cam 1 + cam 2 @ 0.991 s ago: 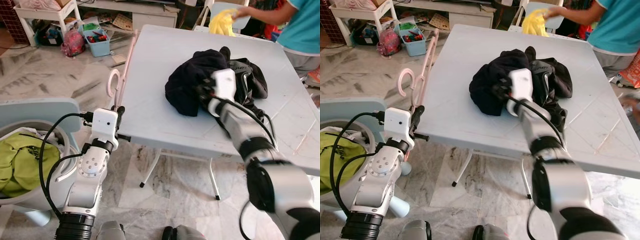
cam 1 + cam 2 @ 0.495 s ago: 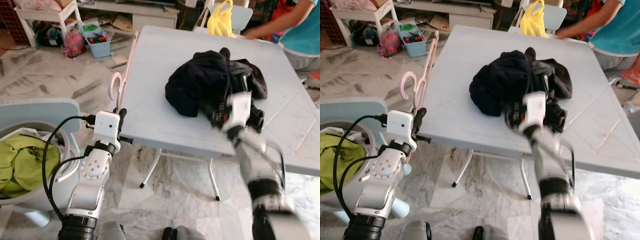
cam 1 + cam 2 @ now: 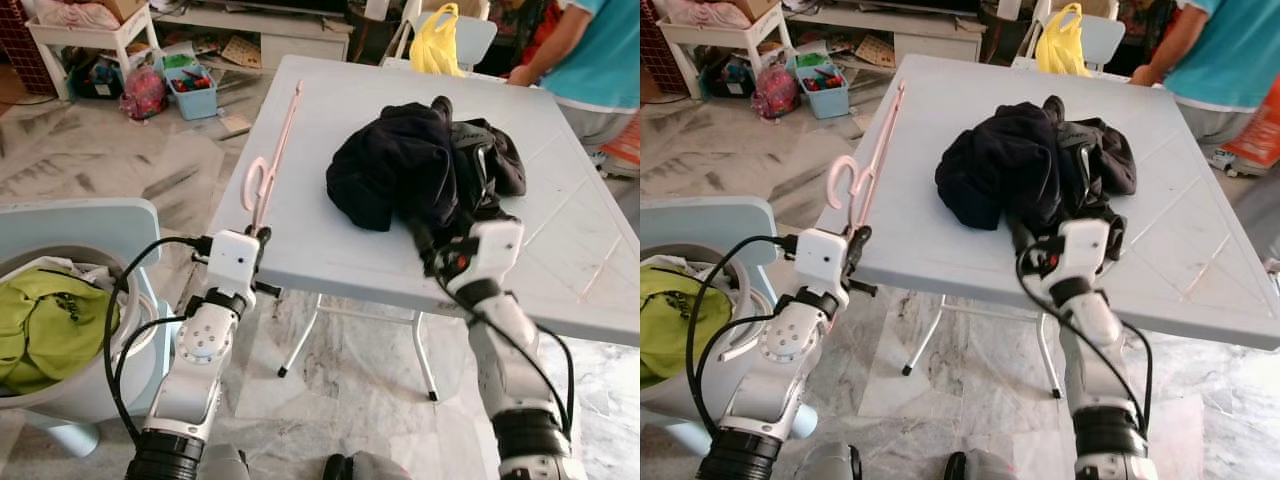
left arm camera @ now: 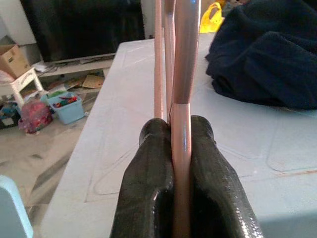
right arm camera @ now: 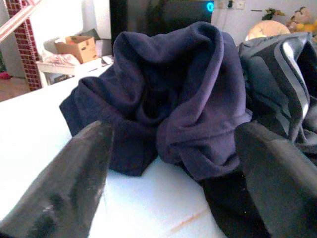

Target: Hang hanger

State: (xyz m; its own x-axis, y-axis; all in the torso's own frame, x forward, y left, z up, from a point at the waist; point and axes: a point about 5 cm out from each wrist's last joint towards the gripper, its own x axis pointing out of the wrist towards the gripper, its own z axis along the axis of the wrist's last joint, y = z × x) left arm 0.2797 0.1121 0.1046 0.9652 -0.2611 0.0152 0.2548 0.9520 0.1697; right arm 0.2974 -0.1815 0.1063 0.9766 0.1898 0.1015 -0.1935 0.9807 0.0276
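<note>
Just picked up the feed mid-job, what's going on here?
The left claw is shut on a pink hanger, holding it over the table's left edge. The right claw is open at the table's near edge, facing the heap of dark clothes without touching it. A person stands at the far right corner. Nothing is on the hanger yet.

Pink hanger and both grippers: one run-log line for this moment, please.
left gripper: shut on pink hanger, at table edge | right gripper: open, facing dark clothes pile | hanging: not done
</note>
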